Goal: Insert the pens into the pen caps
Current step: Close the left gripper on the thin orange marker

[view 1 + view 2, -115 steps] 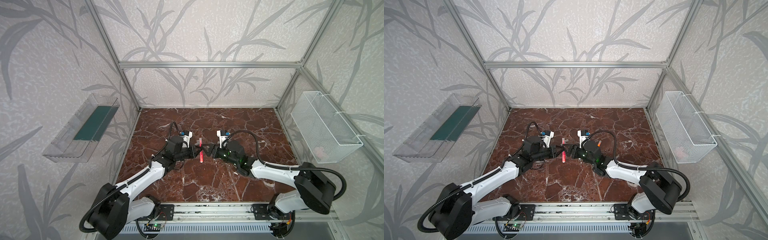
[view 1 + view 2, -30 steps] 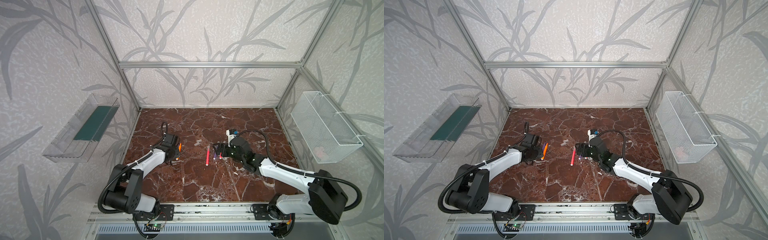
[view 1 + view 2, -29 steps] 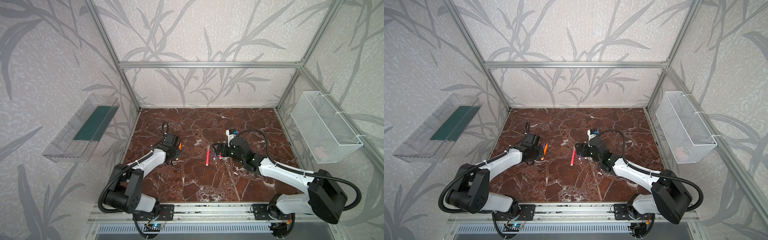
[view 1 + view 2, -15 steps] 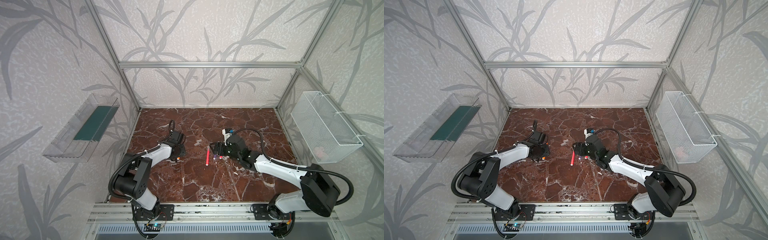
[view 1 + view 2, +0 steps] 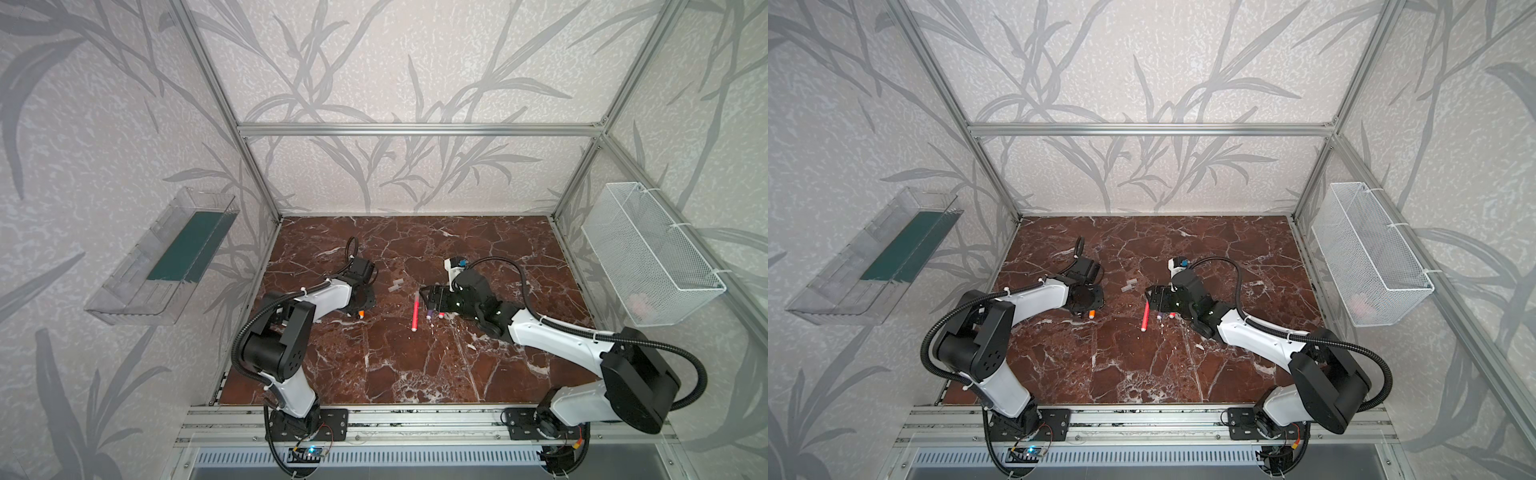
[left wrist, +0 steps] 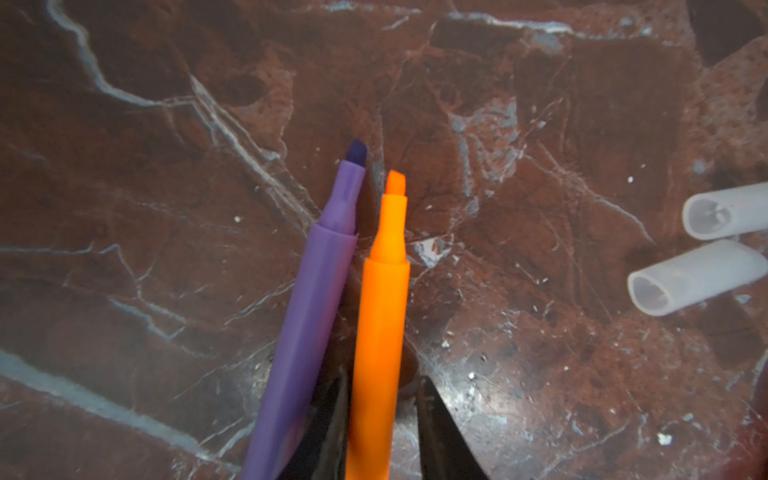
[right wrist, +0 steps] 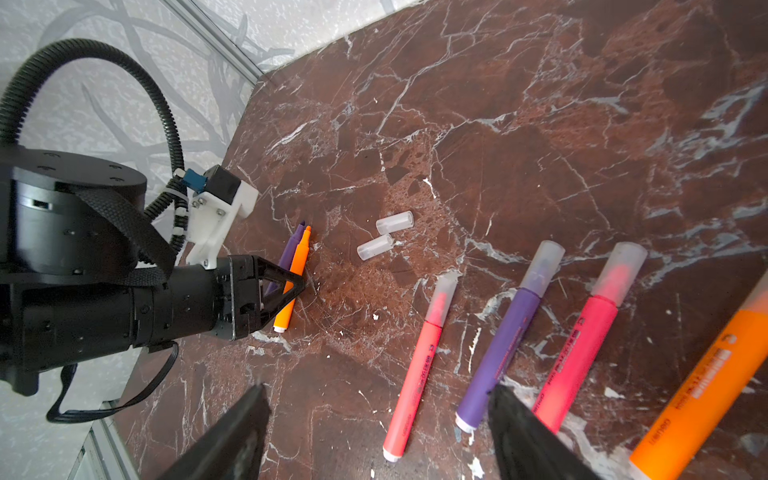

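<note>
Orange pen (image 6: 378,332) lies between left gripper's (image 6: 380,384) jaws.

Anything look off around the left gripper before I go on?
Yes. The purple pen lies right beside the orange pen that the left gripper straddles, with one finger down between them. Closing and lifting may drag the purple one along.
</note>
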Tool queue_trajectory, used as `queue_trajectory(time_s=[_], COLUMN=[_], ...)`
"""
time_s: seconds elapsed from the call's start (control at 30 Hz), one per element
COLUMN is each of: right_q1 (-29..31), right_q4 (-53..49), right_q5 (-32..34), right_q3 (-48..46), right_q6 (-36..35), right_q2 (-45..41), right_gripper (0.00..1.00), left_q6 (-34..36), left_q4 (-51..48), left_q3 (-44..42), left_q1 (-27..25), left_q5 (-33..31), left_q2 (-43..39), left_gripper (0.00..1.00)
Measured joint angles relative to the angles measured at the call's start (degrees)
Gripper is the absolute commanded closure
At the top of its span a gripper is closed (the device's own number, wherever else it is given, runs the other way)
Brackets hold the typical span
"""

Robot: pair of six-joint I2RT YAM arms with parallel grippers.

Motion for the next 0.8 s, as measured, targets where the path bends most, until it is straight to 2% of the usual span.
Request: queue_trajectory(time_s=[0.43, 0.73, 0.8], right_q1=[0.0, 0.0, 0.0], right_q4=[-0.2, -0.4, -0.4], right_q5=[-0.4, -0.4, -0.5], right_q3=[0.4, 0.7, 1.1], right_q6=[0.0, -0.2, -0.2], right_q2=[0.0, 0.2, 1.0], right_gripper=[0.18, 0.18, 0.18], left_q6=[-0.8, -1.1, -1.0], left_q4=[-2.8, -2.6, -2.5], left_q3=[4.2, 4.7, 4.7], left_q1=[-1.6, -2.0, -2.0], left_q5=[-4.7, -5.5, -5.5], left_q2=[3.6, 4.1, 4.1], left_gripper=[0.68, 0.88, 0.90])
